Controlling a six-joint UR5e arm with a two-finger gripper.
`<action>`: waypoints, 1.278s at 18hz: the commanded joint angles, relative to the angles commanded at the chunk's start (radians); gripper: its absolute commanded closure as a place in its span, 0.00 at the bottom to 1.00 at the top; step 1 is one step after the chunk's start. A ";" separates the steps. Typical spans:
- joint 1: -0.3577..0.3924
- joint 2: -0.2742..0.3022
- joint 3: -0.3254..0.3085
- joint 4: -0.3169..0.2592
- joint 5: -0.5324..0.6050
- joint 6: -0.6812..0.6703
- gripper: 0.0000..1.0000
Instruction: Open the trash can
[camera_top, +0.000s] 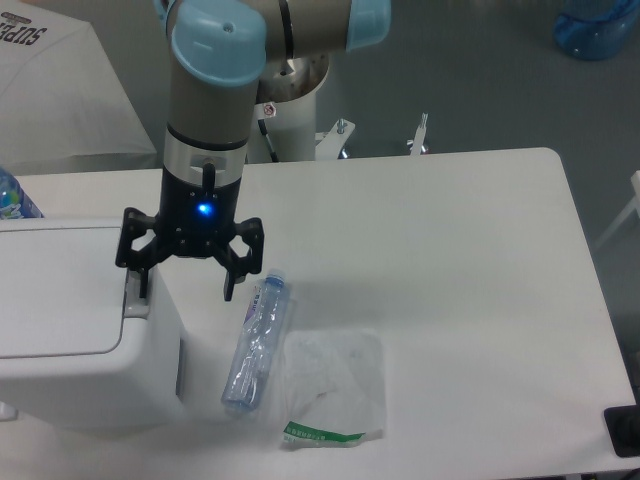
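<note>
The trash can (70, 340) is a large boxy white bin at the left edge of the table, its flat lid (55, 290) down. A grey push tab (135, 292) sits at the lid's right edge. My gripper (186, 285) hangs over the bin's right end with its black fingers spread wide and nothing between them. One finger (141, 272) is right at the push tab; the other finger (233, 275) hangs past the bin's right side, over the table. I cannot tell if the finger touches the tab.
A clear plastic bottle (257, 342) lies on the table just right of the bin. A crumpled clear plastic wrapper (335, 388) with a green label lies beside it. Another bottle's top (12, 195) shows at the far left. The white table (450, 260) extends right.
</note>
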 joint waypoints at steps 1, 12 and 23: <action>-0.002 0.000 0.000 0.000 0.002 0.000 0.00; -0.003 -0.003 -0.005 0.000 0.002 0.000 0.00; 0.000 0.006 0.055 0.015 0.003 0.014 0.00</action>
